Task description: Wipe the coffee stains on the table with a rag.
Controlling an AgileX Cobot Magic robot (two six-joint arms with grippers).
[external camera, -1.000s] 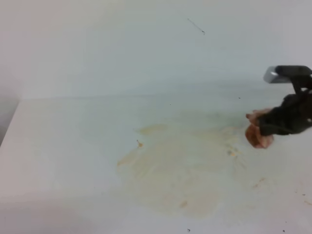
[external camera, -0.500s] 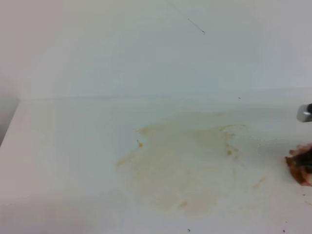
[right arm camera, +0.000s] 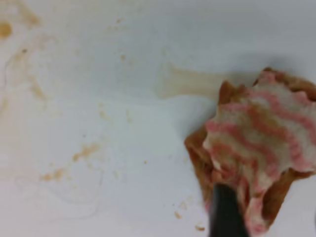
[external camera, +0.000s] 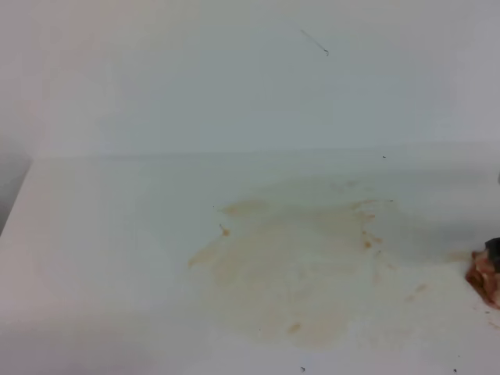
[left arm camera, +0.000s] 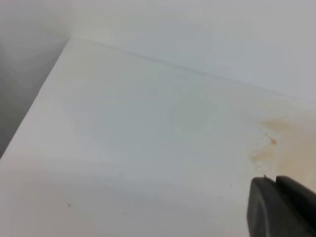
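Observation:
The coffee stains [external camera: 293,269] spread as a pale tan blotch over the middle of the white table [external camera: 109,234], with darker flecks [right arm camera: 86,150] in the right wrist view. The rag [external camera: 486,275], a pink-and-white striped wad with brown patches [right arm camera: 261,158], lies on the table at the far right edge, beyond the blotch. My right gripper [right arm camera: 270,202] is open around it. One dark finger [right arm camera: 224,212] stands at the rag's near left side, and only a dark tip of the gripper [external camera: 494,248] shows in the high view. My left gripper [left arm camera: 275,207] hovers shut and empty by the stain's left edge.
The table's left edge [left arm camera: 34,108] drops off beside a grey wall. A short tan smear [right arm camera: 195,84] trails left from the rag. Tiny dark specks [external camera: 303,368] dot the front of the table.
The right gripper dragged the rag rightward off the blotch to the frame's right border, and most of the arm left the high view. Its jaws have parted from the rag.

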